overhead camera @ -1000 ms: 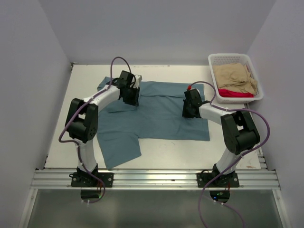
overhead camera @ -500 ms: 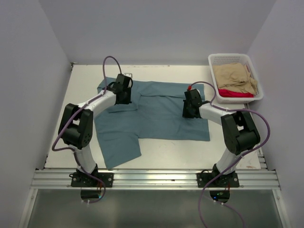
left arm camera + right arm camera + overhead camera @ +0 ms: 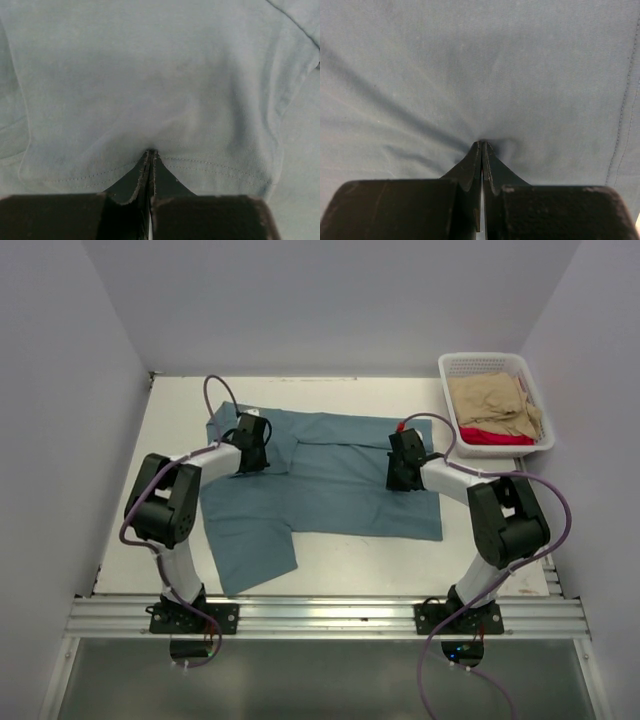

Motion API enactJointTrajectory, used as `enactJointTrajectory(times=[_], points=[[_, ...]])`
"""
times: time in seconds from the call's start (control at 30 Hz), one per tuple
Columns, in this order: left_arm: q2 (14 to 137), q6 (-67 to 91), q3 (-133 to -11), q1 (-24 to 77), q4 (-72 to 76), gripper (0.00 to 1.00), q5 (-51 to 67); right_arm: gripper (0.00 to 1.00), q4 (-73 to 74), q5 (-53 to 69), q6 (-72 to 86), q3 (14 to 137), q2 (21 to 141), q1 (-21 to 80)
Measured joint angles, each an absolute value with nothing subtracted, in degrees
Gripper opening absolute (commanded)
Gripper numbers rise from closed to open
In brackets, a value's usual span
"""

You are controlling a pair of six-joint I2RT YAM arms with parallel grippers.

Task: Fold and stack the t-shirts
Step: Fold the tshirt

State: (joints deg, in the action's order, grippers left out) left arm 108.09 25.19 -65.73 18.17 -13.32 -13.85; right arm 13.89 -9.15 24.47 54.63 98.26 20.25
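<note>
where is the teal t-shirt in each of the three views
top external: the teal t-shirt lies spread across the middle of the table.
left wrist: it fills the frame, with its stitched hem at the fingertips.
right wrist: it fills the frame, with a stitched seam down the right edge.
shared landmark: the pucker of cloth pinched in the shut left gripper and right gripper, both down on the shirt in the top view.

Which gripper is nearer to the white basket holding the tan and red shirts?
Right. The right gripper pinches the teal shirt just left of the basket; the left gripper pinches the shirt's opposite side, much farther away.
</note>
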Motion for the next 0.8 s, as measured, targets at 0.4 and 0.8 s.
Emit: enactJointTrajectory(times=[0.4, 0.8], points=[[89.27, 25.8, -54.61, 18.2, -9.72, 0.35, -9.96, 0.0, 20.47, -13.08, 24.45, 53.91, 93.51, 20.21], [100.49, 25.74, -59.18, 18.52, -7.22, 0.0, -8.93, 0.0, 23.86, -15.68, 24.45, 66.67, 104.68, 20.18]])
